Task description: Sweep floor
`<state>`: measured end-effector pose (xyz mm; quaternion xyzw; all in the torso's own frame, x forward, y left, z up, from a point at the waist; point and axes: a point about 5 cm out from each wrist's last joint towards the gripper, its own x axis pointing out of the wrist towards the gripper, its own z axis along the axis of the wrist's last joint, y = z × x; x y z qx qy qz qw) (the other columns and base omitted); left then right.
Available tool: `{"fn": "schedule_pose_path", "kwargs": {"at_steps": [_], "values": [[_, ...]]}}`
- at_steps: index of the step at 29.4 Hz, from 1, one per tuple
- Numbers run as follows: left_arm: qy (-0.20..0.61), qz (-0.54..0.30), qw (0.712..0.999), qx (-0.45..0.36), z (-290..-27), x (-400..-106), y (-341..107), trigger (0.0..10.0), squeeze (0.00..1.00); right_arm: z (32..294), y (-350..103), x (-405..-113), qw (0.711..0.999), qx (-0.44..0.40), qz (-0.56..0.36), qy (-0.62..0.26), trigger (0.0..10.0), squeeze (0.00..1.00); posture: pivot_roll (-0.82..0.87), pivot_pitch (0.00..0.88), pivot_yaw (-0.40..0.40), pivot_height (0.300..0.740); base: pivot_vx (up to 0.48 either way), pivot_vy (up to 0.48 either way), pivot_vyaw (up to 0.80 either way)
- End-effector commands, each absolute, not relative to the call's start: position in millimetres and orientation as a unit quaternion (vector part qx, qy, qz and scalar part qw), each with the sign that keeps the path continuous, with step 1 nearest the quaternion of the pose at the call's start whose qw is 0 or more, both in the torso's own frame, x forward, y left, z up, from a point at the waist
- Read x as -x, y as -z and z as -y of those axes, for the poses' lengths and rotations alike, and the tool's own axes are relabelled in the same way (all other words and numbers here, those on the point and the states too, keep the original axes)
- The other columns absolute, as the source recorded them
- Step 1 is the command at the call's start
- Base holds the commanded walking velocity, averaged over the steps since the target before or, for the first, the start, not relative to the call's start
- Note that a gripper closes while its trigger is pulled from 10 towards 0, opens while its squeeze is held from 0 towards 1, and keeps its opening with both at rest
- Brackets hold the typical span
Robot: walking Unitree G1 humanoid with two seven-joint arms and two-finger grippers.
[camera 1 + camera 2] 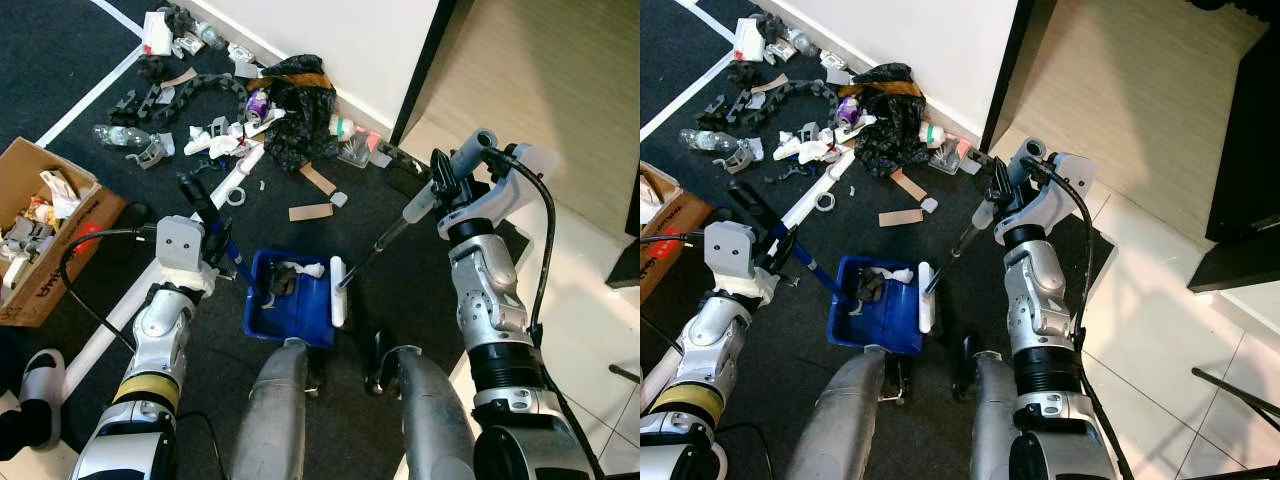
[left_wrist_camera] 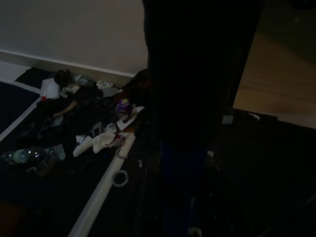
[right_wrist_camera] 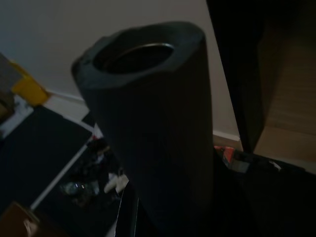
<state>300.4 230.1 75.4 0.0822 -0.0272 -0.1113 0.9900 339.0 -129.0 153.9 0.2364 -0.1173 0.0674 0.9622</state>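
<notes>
A blue dustpan [image 1: 292, 303] rests on the dark carpet just in front of my legs, with crumpled paper and dark scraps inside. Its blue handle [image 1: 229, 256] slants up to my left gripper [image 1: 203, 215], which is shut on it. A white brush head [image 1: 338, 291] stands at the dustpan's right edge. Its thin rod runs up to a grey grip [image 1: 421, 203] held in my right gripper [image 1: 447, 183], which is shut around it. In the right wrist view the grip's hollow end [image 3: 148, 113] looms close. A trash pile [image 1: 275, 115] lies along the white wall.
An open cardboard box [image 1: 48, 232] of rubbish stands at the left. A plastic bottle [image 1: 114, 135], a tape roll [image 1: 235, 196] and cardboard scraps [image 1: 310, 212] lie on the carpet. A doorway to wood flooring [image 1: 560, 90] opens at the right. A slippered foot [image 1: 40, 375] stands lower left.
</notes>
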Motion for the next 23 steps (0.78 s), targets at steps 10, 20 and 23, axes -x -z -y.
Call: {"fn": "schedule_pose_path", "kwargs": {"at_steps": [10, 20, 23], "values": [[0.119, 0.002, 0.989, -0.083, -231.0, -292.3, -63.3, 10.0, 0.00, 127.6, -150.4, -333.3, 0.936, -0.321, 0.126, -0.071, 10.0, 0.00, 0.07, 0.381, 0.031, 0.740, 0.000, 0.000, 0.00], [0.120, 0.000, 0.989, -0.082, -229.6, -293.5, -62.4, 10.0, 0.00, 160.2, -187.8, -336.9, 0.953, -0.228, 0.187, -0.071, 10.0, 0.00, 0.07, 0.366, 0.024, 0.740, 0.000, 0.000, 0.00], [0.120, -0.001, 0.989, -0.082, -229.7, -293.3, -62.2, 10.0, 0.00, 166.5, -193.5, -337.5, 0.953, -0.221, 0.196, -0.066, 10.0, 0.00, 0.06, 0.359, 0.022, 0.740, 0.000, 0.000, 0.00]]}}
